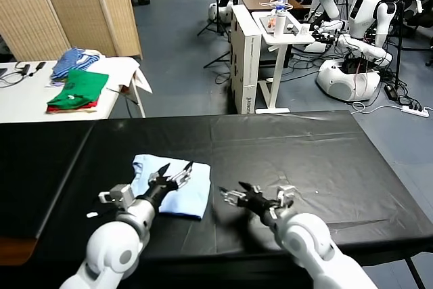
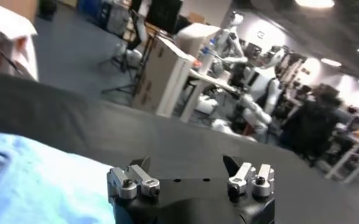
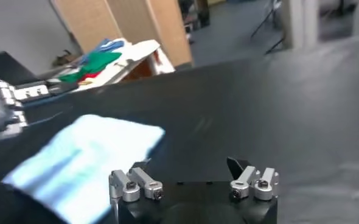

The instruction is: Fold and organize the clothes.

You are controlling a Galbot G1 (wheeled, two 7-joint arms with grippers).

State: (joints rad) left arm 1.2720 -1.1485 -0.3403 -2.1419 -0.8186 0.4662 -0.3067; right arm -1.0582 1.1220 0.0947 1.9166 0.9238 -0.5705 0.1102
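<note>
Spreading wide with nothing between them, both jaw pairs stand empty: left gripper (image 1: pixel 174 170) over the T-shirt's (image 1: pixel 172 191) far half, right gripper (image 1: pixel 247 191) just off its 3 o'clock edge. Folding looks done; maybe only tidying or stacking remains. Shirt lies at table (image 1: pixel 325 153) centre toward 7 o'clock, a compact sky-blue rectangle, slightly rumpled, lettering hidden.

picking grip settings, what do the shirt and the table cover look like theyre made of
Shirt: soft matte knit, probably cotton; it lies limp, folded flat with gentle wrinkles and no shine.
Table cover: thin black sheet with a slight sheen, likely plastic or coated fabric; it shows sharp creases and catches the light. I cannot tell which.
</note>
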